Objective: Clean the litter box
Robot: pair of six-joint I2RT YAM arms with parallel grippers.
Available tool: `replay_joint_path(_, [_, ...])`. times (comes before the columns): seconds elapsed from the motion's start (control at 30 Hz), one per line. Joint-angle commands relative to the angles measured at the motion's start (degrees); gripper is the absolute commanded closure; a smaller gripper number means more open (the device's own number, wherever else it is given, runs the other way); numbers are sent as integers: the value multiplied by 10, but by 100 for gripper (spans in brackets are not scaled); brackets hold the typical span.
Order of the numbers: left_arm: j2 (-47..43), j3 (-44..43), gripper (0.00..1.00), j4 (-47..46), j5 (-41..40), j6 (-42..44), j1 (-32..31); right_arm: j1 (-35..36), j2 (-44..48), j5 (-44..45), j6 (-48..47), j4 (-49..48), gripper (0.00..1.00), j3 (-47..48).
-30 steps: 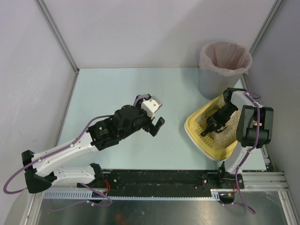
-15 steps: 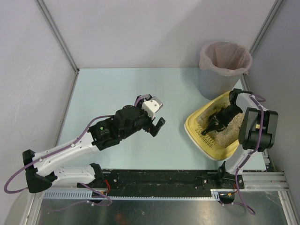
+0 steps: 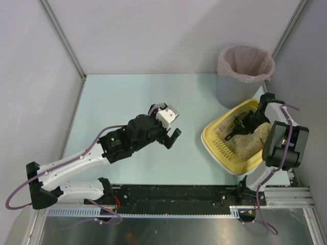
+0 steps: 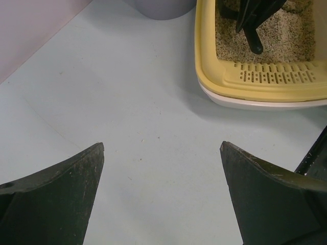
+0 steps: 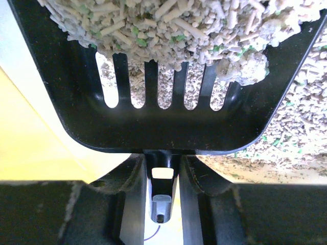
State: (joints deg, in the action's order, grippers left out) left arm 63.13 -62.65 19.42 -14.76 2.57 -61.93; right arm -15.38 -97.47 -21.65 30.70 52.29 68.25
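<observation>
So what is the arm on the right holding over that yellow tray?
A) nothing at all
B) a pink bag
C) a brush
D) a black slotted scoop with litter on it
D: the right wrist view shows the right gripper closed on the handle of a black slotted scoop, with litter heaped on it, above the litter box.

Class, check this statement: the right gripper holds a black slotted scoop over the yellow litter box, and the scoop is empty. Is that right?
Not quite. The scoop is not empty: the right wrist view shows litter pellets heaped on it. The rest stands: the right gripper holds it over the yellow litter box.
</observation>
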Motion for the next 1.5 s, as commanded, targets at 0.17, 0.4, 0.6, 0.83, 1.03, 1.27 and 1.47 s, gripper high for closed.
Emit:
replay_joint_path(0.17, [4,2,0,-18,-4,17,-4,5,72,78,-27,-6,100,7])
replay_joint_path(0.4, [13,2,1,-18,0,17,-4,15,166,131,-16,-1,100,-20])
replay_joint_path(0.6, [20,3,0,-18,4,15,-4,39,198,138,-6,5,100,-42])
replay_joint_path(0.83, [26,3,0,-18,-9,19,-4,73,214,205,5,30,100,-44])
replay_joint_path(1.03, [30,3,0,-18,-5,18,-4,79,237,205,35,7,100,-70])
replay_joint_path(1.27, [36,3,0,-18,-1,17,-4,58,234,185,32,-7,100,-83])
replay_joint_path(1.47, [42,4,0,-18,-6,17,-4,106,240,206,31,-18,100,-82])
